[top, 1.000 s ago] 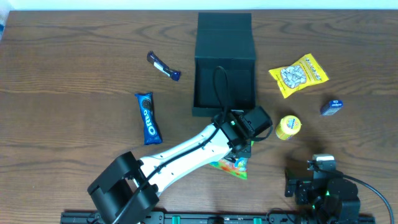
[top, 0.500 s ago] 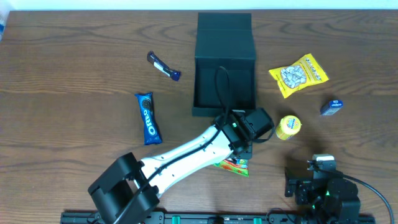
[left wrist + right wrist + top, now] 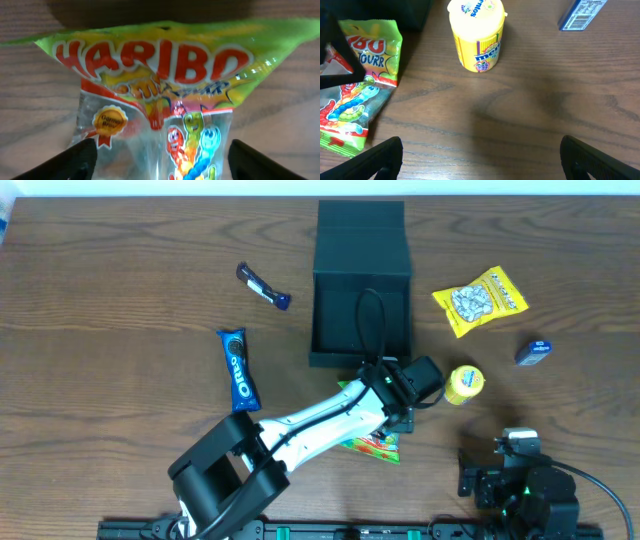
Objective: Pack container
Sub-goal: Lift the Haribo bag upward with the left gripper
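The left gripper (image 3: 159, 157) stands with its jaws spread on either side of the Haribo packet (image 3: 165, 100), just in front of the open dark teal container (image 3: 361, 285), while the right gripper (image 3: 480, 160), jaws also apart, hovers over bare table (image 3: 545, 110) well to the container's right.

The brown wooden table (image 3: 120, 300) carries a dark green box (image 3: 361, 320) near its far middle, lid flap open and lying flat behind it. Left of the box lie a small dark candy bar (image 3: 262, 286) and a blue cookie pack (image 3: 238, 368). To the right sit a yellow snack bag (image 3: 480, 300), a small blue packet (image 3: 533, 352) and a yellow tub (image 3: 463, 384). A gummy bag (image 3: 372, 442) lies just in front of the box.
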Robot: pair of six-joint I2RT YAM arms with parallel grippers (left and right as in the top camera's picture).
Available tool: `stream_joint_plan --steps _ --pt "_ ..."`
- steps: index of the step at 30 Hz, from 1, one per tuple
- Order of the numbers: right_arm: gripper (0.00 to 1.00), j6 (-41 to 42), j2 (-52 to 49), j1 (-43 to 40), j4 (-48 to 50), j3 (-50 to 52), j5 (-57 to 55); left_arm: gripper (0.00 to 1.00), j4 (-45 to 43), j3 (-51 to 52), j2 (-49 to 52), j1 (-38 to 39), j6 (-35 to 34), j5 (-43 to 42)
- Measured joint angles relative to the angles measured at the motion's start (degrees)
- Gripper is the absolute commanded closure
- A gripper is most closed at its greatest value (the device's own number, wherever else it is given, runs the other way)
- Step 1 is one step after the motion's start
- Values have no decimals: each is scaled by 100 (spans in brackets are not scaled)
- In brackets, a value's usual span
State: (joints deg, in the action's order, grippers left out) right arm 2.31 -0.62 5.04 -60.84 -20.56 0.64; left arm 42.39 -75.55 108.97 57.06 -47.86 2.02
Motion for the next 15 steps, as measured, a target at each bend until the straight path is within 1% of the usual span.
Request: stream_joint_plan --steps 1,2,4,13,15 --pt "1 -2 -2 0 -2 0 0 5 -46 0 35 -20 -2 0" --pt "1 0 -2 0 0 0 0 2 -70 0 61 -35 20 11" --pt "1 0 0 0 -2 0 0 4 -98 0 129 -72 4 13" --pt "1 0 -2 0 0 0 0 4 -208 0 435 -109 9 15" --pt "1 -2 -2 0 -2 0 0 2 -219 0 472 -109 9 15"
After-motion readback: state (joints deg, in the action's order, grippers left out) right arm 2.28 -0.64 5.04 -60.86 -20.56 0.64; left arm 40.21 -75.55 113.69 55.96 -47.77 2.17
